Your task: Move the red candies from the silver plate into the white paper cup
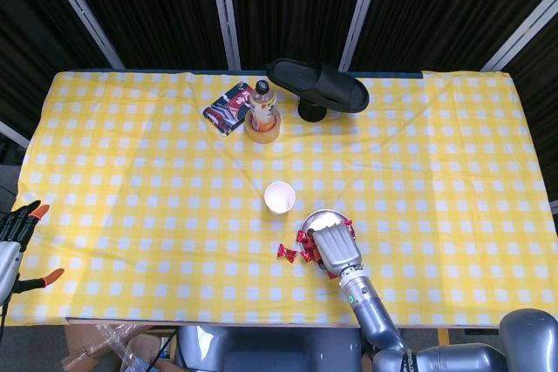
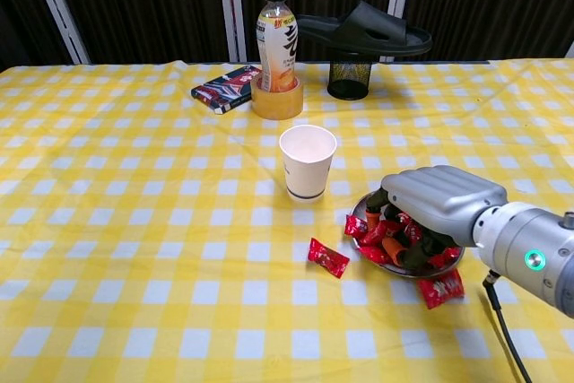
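Beside the right hand (image 2: 432, 206) sit one plate (image 2: 360, 221) and one paper cup (image 2: 307, 161); two candies (image 2: 328, 257) lie loose on the cloth, the heap under the fingers uncountable. Beyond it stand one bottle (image 2: 276, 38), one slipper (image 2: 363, 29), one mesh holder (image 2: 350, 79), one tape roll (image 2: 276, 99) and one packet (image 2: 225, 88).

Bright, even overhead light; both views sharp, background dark. Soft short shadows under things on the counter (image 2: 134, 221). Slight wide-angle bend at head-view edges.
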